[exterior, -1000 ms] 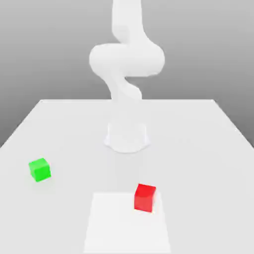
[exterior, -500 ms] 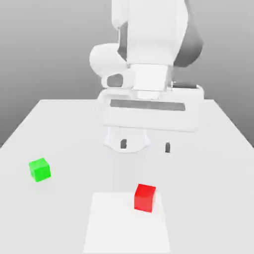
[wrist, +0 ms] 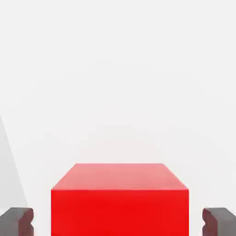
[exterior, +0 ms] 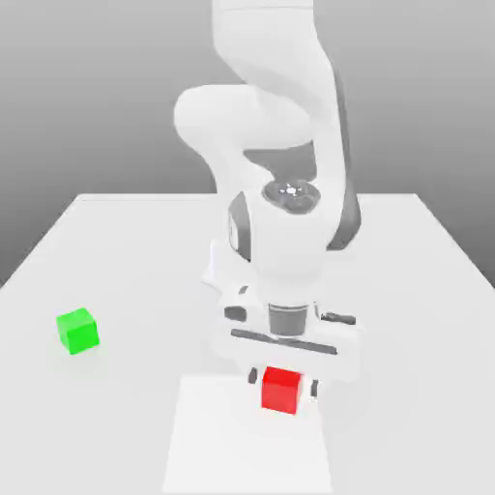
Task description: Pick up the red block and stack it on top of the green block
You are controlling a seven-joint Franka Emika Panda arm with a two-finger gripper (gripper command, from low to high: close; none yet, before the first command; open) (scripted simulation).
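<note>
The red block point(exterior: 281, 391) sits on the table near the front, slightly to the exterior view's right of centre. My gripper point(exterior: 282, 381) has come down over it, one finger on each side. In the hand view the red block point(wrist: 120, 203) lies between the two dark fingertips point(wrist: 16, 221), with a narrow light gap showing on each side, so the jaws stand open and close around it. The green block point(exterior: 77, 331) rests on the table well off to the exterior view's left, apart from the arm.
The blocks rest on a white table point(exterior: 116, 242). A brighter square patch point(exterior: 247, 450) marks its front, and the red block stands at that patch's far edge. The arm's base point(exterior: 220, 271) stands behind the hand.
The hand has dropped from above the table down onto the red block, and its fingers have stayed open, one on each side of it. Neither block has moved.
</note>
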